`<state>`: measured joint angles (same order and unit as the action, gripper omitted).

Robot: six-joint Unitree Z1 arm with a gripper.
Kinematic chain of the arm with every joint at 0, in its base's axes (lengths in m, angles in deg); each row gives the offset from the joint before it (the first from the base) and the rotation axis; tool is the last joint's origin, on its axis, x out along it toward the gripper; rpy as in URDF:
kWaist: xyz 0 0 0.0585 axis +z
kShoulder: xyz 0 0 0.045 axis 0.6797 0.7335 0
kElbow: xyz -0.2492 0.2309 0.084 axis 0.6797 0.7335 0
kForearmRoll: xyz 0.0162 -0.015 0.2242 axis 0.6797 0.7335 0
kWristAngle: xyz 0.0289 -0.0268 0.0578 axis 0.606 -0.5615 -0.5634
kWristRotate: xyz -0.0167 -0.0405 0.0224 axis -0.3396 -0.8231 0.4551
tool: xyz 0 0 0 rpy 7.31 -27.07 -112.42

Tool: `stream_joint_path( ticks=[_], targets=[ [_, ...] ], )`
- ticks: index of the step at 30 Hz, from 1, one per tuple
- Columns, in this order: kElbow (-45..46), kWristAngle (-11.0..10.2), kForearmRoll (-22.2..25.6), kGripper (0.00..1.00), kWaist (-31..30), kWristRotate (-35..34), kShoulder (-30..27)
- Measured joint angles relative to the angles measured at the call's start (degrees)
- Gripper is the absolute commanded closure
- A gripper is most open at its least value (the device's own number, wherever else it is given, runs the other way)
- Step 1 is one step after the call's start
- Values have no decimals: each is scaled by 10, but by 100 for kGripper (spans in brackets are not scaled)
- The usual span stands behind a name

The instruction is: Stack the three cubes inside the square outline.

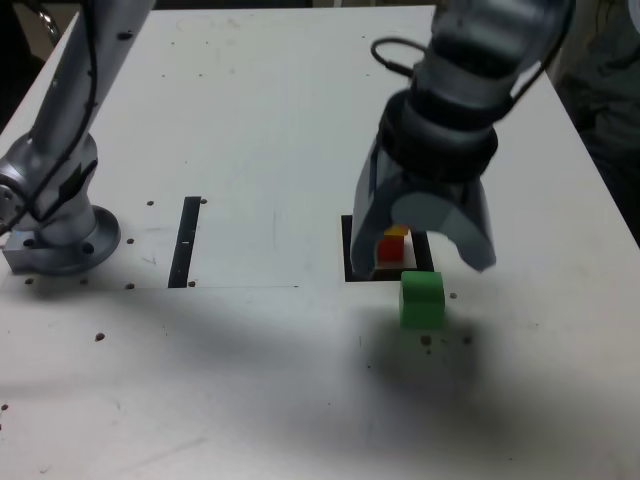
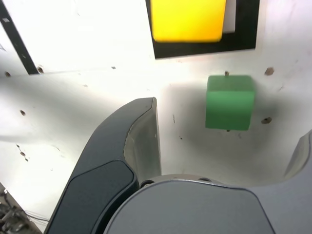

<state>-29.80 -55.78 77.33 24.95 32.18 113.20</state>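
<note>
I'm seeing the yellow cube point(image 1: 397, 231) sitting on the red cube point(image 1: 390, 248) inside the square outline point(image 1: 348, 250). The green cube point(image 1: 421, 298) is resting upright on the table, just outside the outline's corner at five o'clock.

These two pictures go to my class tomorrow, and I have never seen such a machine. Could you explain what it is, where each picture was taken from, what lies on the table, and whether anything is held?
The machine is one robot arm bolted to a white table; its grey base shows at the exterior view's left. The exterior view comes from a camera off the arm, looking down at the table. The wrist view comes from a camera on the arm's wrist, looking past its two fingers.

The gripper is the arm's hand. It is open and holds nothing.

On the table is a black square outline. Inside it a yellow cube sits on a red cube. A green cube lies just outside the outline, between the open fingers in the wrist view. A straight black strip lies farther off.
</note>
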Motion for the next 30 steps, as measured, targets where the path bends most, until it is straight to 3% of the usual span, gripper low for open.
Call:
stream_joint_path(
  ticks=[13,20,24,30],
  targets=[
    [-1,24,-35,4,-2,21,45],
    [26,32,-72,10,9,37,53],
    [43,39,-88,22,15,42,55],
    [47,40,-91,56,18,35,55]
  ],
)
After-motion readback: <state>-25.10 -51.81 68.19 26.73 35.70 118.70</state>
